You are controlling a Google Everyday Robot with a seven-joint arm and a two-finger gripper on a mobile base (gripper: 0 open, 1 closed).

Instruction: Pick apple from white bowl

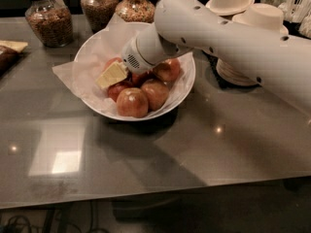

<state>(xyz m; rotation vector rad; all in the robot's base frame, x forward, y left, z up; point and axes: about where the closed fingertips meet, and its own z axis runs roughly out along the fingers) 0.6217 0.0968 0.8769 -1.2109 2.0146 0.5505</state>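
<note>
The white bowl (187,84), wide and lined with crinkled white paper, stands on the grey counter left of centre. It holds several apples. Yellow-orange blushed ones lie at the front (132,102) and right (167,70). A rosier red apple (117,89) lies at the left, partly hidden under the gripper, and another red one (112,62) shows behind it. My gripper (112,75), with a pale yellow tip, reaches down from the right into the bowl's left half, right over the red apples. My white arm (218,38) hides the bowl's back right.
Three glass jars of dried goods (48,21) stand along the back left. Stacks of small white paper bowls (257,18) stand at the back right, behind my arm. A dark object (7,57) lies at the left edge. The counter's front edge runs across the bottom.
</note>
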